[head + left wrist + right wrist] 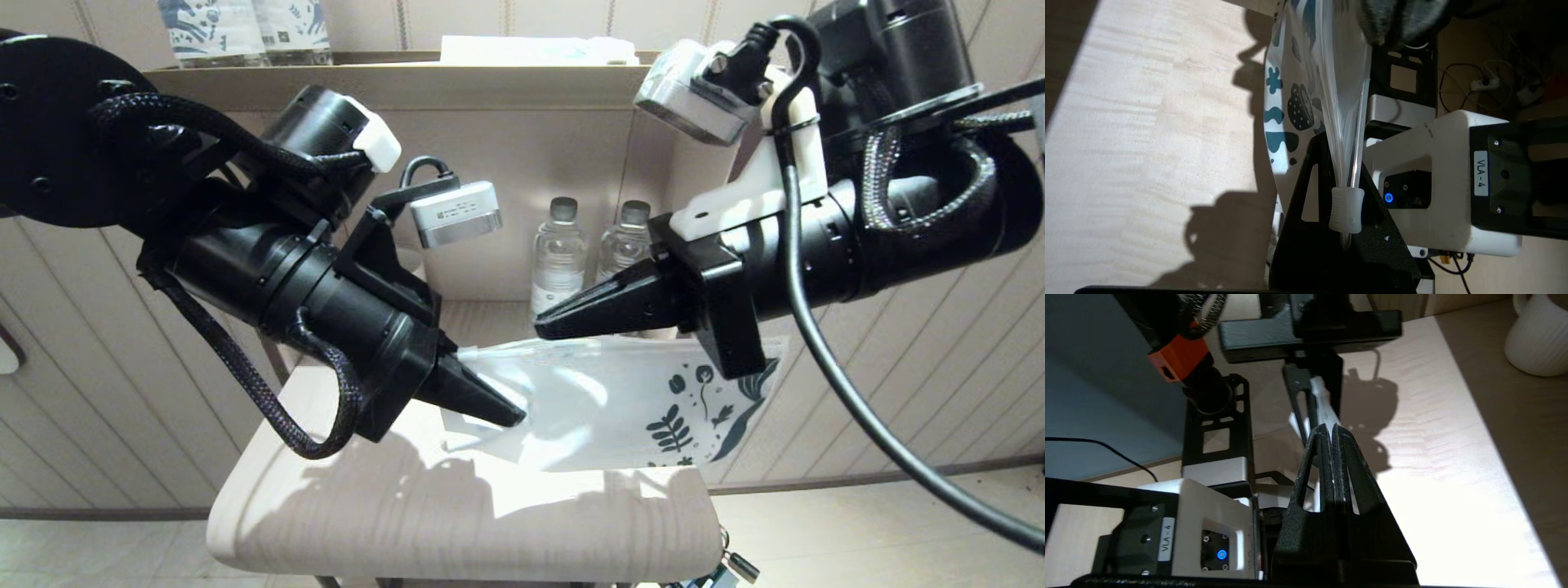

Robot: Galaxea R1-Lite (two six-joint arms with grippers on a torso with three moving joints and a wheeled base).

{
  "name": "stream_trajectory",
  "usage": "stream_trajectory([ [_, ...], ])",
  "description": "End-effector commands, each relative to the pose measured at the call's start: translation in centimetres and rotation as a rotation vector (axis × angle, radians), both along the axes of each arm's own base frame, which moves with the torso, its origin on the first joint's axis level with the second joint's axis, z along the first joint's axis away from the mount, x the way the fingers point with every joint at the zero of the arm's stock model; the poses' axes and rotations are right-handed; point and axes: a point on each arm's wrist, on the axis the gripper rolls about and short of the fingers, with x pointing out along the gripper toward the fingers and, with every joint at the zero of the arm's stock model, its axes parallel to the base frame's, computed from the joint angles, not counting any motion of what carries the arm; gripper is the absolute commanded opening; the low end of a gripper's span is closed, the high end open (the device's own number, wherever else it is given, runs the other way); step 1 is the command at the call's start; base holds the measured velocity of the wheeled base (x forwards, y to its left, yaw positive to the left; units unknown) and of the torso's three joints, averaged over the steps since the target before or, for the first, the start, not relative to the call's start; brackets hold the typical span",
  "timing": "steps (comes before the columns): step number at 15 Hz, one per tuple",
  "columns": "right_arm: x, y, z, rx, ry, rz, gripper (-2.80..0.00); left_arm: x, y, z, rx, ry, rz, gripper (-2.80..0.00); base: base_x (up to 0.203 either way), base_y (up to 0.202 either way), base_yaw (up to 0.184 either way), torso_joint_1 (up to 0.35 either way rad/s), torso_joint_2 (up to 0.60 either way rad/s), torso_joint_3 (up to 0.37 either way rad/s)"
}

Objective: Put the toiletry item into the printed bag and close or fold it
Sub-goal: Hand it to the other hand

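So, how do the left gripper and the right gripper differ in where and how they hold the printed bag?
The left gripper pinches the printed bag low, at its plain clear end; the right gripper pinches it higher, on the top edge strip. The left gripper points down toward the table; the right gripper lies nearly level. Both are shut on the bag and hold it above the table.

The worktop (pixel 457 523) is a pale wood-grain surface with rounded front corners, partly sunlit and crossed by arm shadows. At its back, against the wall, stand two clear bottles (pixel 558 261) side by side. A white mug (pixel 1541 332) sits on it too, seen in the right wrist view.
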Motion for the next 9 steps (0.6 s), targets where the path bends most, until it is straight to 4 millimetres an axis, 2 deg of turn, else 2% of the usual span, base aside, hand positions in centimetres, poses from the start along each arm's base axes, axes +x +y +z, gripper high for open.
stream_trajectory([
  [1,-0.7,-0.2,0.7,0.020,-0.008,0.020,-2.80,0.1,-0.1,-0.1,-0.001,0.006,-0.005,-2.80,0.000,0.000,0.000,0.000,0.00,0.000],
  [2,-1.0,-0.5,0.8,0.024,-0.010,0.021,-2.80,0.3,-0.3,-0.3,0.000,0.008,-0.005,-2.80,0.000,0.000,0.000,0.000,0.00,0.000],
  [5,-1.8,-1.5,2.9,0.068,-0.073,0.000,-2.80,1.9,-2.0,-1.8,0.013,0.047,0.001,-2.80,0.000,0.000,0.000,0.000,0.00,0.000],
  [9,-1.6,-1.3,3.5,0.033,-0.139,-0.167,-2.80,2.6,-2.6,-1.5,-0.003,0.039,0.007,-2.80,0.000,0.000,0.000,0.000,0.00,0.000],
])
